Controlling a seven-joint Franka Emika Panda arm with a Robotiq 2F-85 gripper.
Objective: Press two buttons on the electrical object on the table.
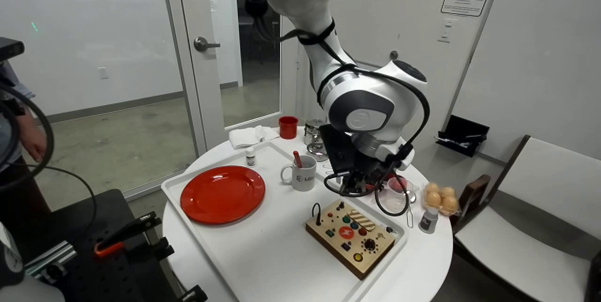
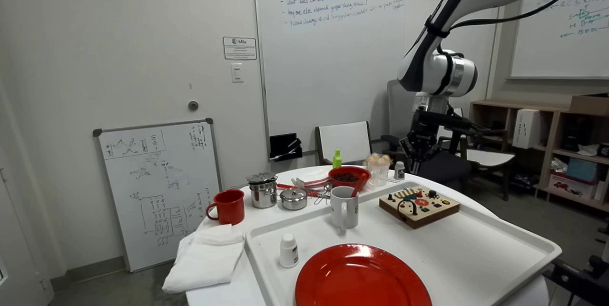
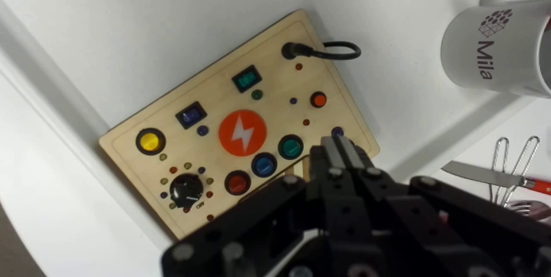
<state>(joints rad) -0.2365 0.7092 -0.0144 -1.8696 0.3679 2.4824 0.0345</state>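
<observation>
Before pressing with the end effector [image 3: 336,140], clenched on nothing, center it over one button [image 3: 318,100] of the board [image 1: 354,242], lying in the tray [image 1: 277,241] on the desk [image 1: 429,259], right of the red plate [image 1: 223,195]. Push straight down gently, lift clear, repeat on another.

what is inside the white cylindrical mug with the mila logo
A slim red stick leans out of the mug. Its lower end and anything deeper inside are hidden by the mug's walls.
</observation>
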